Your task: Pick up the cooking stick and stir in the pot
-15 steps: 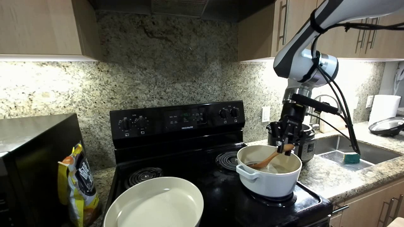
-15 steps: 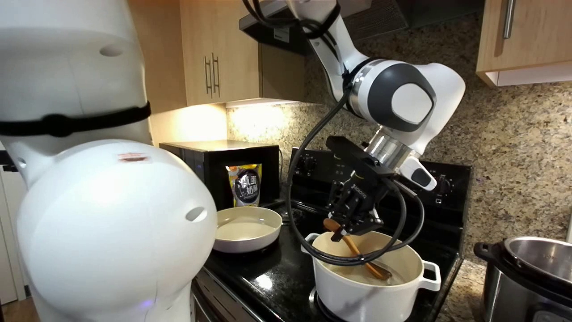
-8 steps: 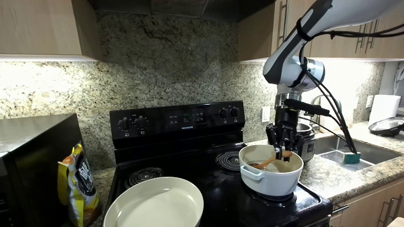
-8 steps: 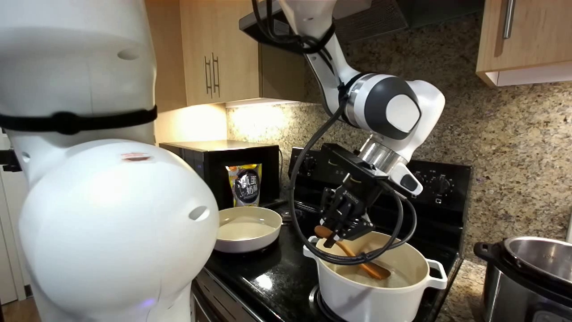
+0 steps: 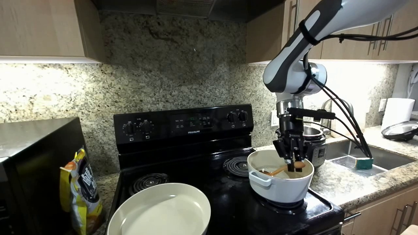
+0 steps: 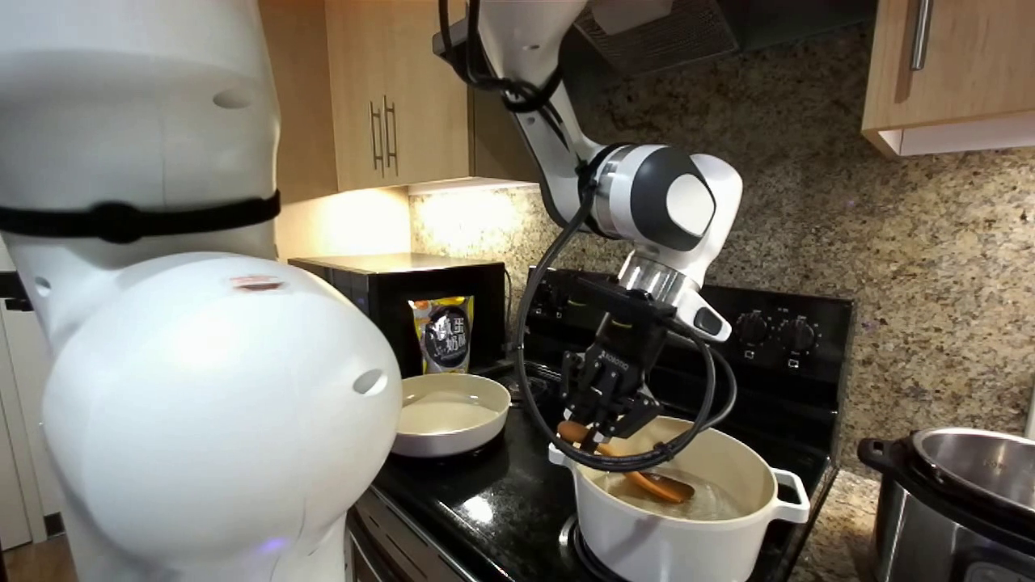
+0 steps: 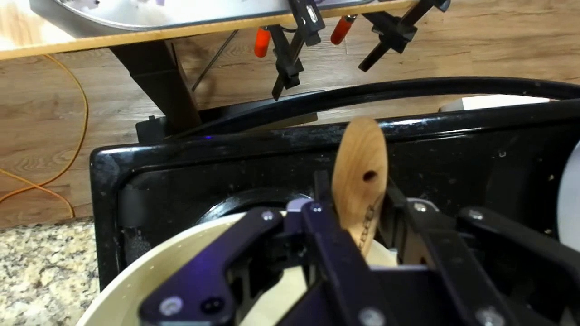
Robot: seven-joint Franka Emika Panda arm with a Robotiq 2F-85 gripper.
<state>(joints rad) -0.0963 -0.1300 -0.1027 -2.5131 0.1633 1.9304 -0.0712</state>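
Wrist view: jaws narrowly parted, gripping cooking stick.

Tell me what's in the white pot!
In the pot are the wooden spoon's broad end and what looks like clear liquid. The gripper and cable cover part of the inside.

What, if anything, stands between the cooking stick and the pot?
Nothing visible: clamped in the jaws, the cooking stick already dips into the pot. The black cable crossing them in an exterior view apparently just hangs in front.
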